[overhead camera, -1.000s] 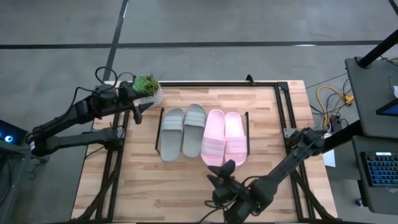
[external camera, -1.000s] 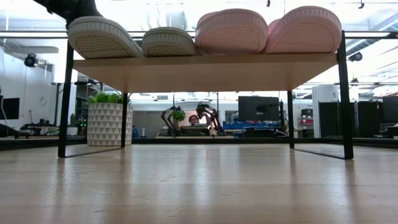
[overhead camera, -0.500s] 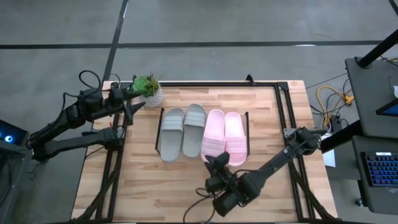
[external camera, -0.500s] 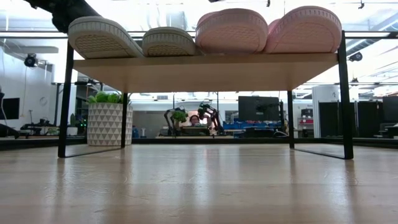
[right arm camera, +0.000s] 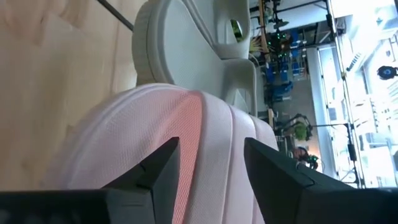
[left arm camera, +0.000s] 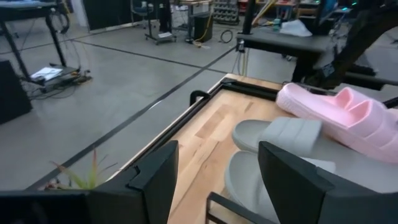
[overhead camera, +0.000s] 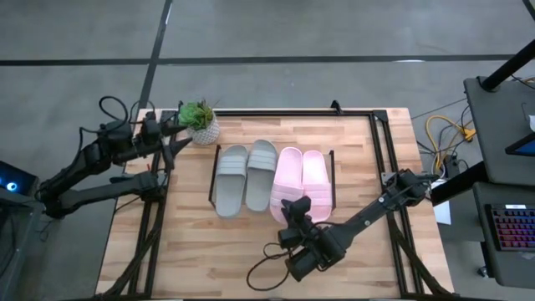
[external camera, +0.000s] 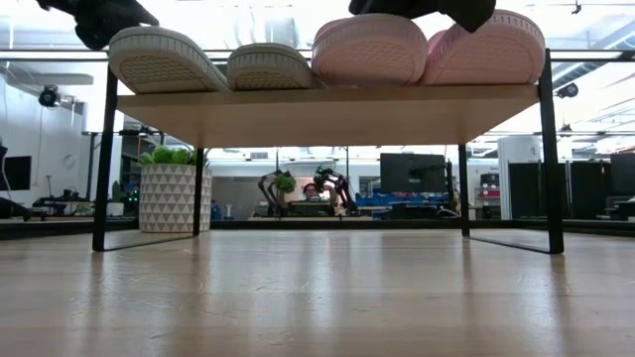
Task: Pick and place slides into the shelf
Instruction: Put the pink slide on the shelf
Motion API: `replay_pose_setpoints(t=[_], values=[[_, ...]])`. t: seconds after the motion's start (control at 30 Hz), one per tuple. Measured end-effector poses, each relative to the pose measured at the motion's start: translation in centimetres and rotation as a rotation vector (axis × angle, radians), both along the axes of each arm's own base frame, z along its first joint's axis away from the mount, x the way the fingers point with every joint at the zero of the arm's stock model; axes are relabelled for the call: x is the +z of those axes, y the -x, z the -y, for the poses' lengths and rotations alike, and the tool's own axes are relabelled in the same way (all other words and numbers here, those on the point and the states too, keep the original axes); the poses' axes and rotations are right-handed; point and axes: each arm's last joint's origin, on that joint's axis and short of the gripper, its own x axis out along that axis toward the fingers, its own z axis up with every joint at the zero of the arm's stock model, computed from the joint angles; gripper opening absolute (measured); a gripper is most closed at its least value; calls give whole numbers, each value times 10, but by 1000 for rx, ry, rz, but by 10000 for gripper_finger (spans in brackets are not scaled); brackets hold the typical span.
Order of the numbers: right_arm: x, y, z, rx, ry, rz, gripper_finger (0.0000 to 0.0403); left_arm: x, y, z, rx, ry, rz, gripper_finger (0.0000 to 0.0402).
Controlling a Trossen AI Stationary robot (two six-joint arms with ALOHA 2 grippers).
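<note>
Side by side, two grey slides [overhead camera: 246, 176] adjoin two pink slides [overhead camera: 301, 184].

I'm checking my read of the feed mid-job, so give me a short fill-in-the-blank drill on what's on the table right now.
1. The shelf carries ____ slides in a row.
2. The two grey slides lie on the side nearer the ____.
3. The right claw hangs over the near end of a ____ slide.
4. The left claw, fingers apart, sits beside the potted ____.

Missing words: four; plant; pink; plant
</note>
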Motion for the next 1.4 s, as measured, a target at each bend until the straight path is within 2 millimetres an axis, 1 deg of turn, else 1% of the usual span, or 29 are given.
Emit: replay_pose_setpoints(t=[0.1,0.27,0.33,0.53,0.63,0.73,1.0,1.1,1.2,1.4], values=[[0,0,2,-3,6,-13,159,1,2,2,-32,5,13,206],[0,-1,4,-6,7,-18,132,1,4,3,-33,14,31,206],[0,-1,4,-6,9,-19,114,1,4,3,-33,13,33,206],[0,-1,5,-6,11,-22,40,2,4,3,-33,12,34,206],[1,-1,4,-4,12,-24,15,1,4,3,-32,13,32,206],[8,-2,3,10,-17,-41,11,2,4,3,-32,12,33,206],[43,-4,3,-13,-199,2,10,2,4,3,-32,12,33,206],[49,-4,4,-28,-253,1,9,2,4,3,-33,12,33,206],[47,-4,6,-38,-257,-1,9,2,5,3,-33,12,34,206],[29,-5,14,-72,-230,-39,9,2,4,3,-33,12,33,206]])
